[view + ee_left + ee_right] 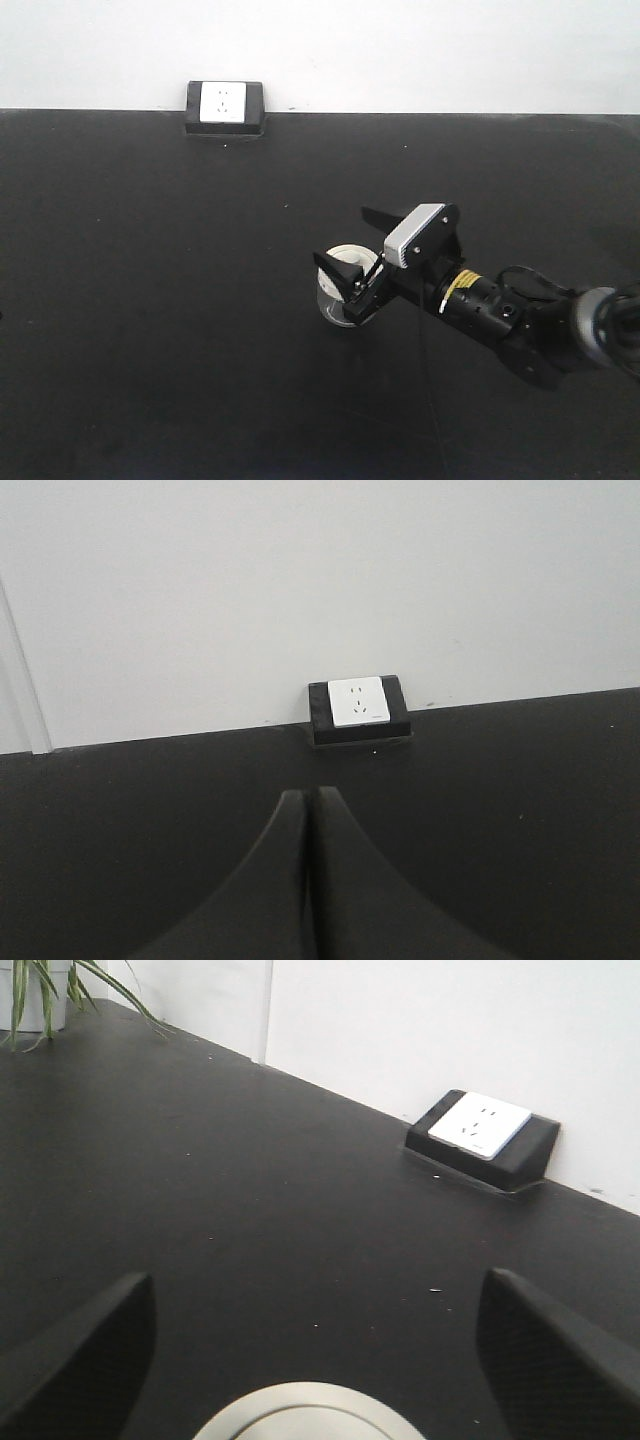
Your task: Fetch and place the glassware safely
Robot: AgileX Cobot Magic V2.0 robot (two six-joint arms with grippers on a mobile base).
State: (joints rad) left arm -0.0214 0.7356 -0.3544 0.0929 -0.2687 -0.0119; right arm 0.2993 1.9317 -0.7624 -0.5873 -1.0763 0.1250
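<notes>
Scene: a black tabletop [150, 330] is carrying a small lidded glass jar [341, 290] just right of centre, with a power socket box [224, 107] sitting at the far edge, at about 11 o'clock from the jar.

Right arm: the right pincer [351, 283] is reaching in from 4 o'clock and straddling the jar, its jaws spread wide, one finger on either side.

Wrist view: the right fingers [80, 1345] are standing well apart with the cream-white lid [310, 1413] showing low between them; no pad appears to be touching glass.

Left arm: the left pincer [310, 880] is hanging over bare tabletop facing the socket box, its jaws pressed together on nothing.

Step in hand: the fetch appears to be at the approach stage, the jar bracketed but not yet gripped.

Next move: a gentle, centred closing on the glass body below the lid is likely needed, then a level lift.

Backdrop: a potted plant [45, 990] is peeking in at 10 o'clock in the right wrist view.
</notes>
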